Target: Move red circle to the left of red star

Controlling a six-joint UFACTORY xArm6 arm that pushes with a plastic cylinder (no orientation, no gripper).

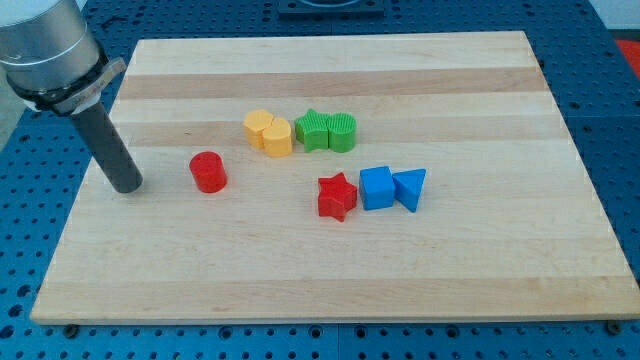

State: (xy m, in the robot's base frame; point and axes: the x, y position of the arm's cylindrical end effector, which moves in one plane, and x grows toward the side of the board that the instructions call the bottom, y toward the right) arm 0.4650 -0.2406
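Resting our rod's dark tip (127,186) left of the red round plastic block (208,172), we see the red star block (337,196) farther right; we carry no jaws.

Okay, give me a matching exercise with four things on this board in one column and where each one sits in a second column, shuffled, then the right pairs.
Column one:
1. red circle
2. red star
3. blue triangle
4. my tip

Column two:
A. touching the blue cube on its side toward the view's right
B. furthest toward the view's left, apart from every block
C. alone between the rod and the block clusters
D. just on the blue cube's side toward the view's left

Pairs: 1-C, 2-D, 3-A, 4-B
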